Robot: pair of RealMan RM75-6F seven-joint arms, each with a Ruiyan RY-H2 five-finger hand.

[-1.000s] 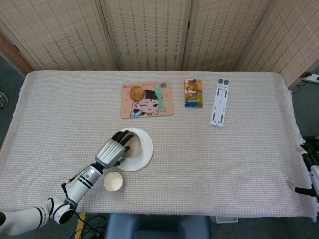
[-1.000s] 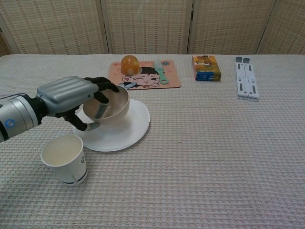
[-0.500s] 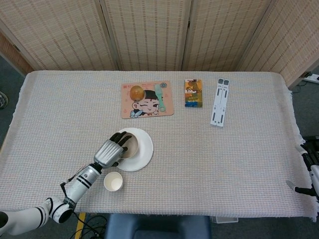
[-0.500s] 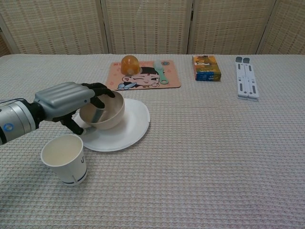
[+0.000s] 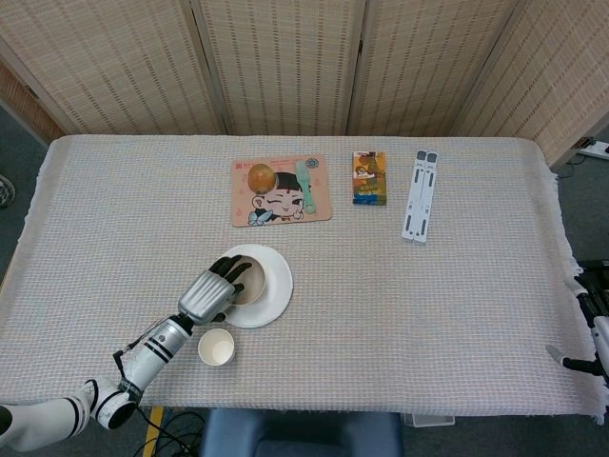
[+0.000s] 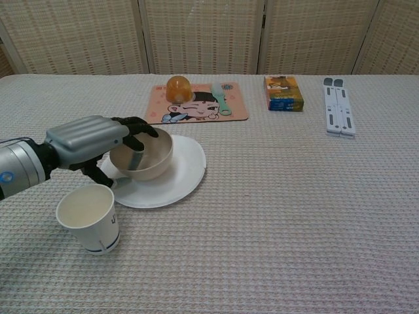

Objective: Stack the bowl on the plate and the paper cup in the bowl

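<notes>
The left robot hand [image 6: 88, 139] is seen gripping the bowl [image 6: 145, 157] by its left rim, dark fingers [image 6: 135, 124] hooked over the edge into the hollow and the thumb beneath on the outer wall; the bowl is held on the white plate [image 6: 180, 175], toward the plate's left part, and whether its base rests fully on the plate cannot be told; in the head view the same robot hand [image 5: 211, 290] is shown over the left side of the plate [image 5: 273, 290], with the bowl [image 5: 245, 283] partly covered by it; the paper cup [image 6: 88, 218] is stood upright on the surface [image 6: 294, 196], just beside the plate's near-left edge and below the wrist, mouth up, apart from the bowl; in the head view the cup [image 5: 216, 347] lies close to the surface's near edge; further back a cartoon placemat [image 6: 198, 102] is laid flat, an orange round object [image 6: 177, 87] and a pale green spoon [image 6: 219, 99] resting on it; to its right a small colourful box [image 6: 283, 92] and, well apart, a grey folded stand [image 6: 339, 106] are set; of the right robot hand [image 5: 590, 328] only a sliver is visible at the right border of the head view, beyond the surface's edge, and whether it is open or closed cannot be told
</notes>
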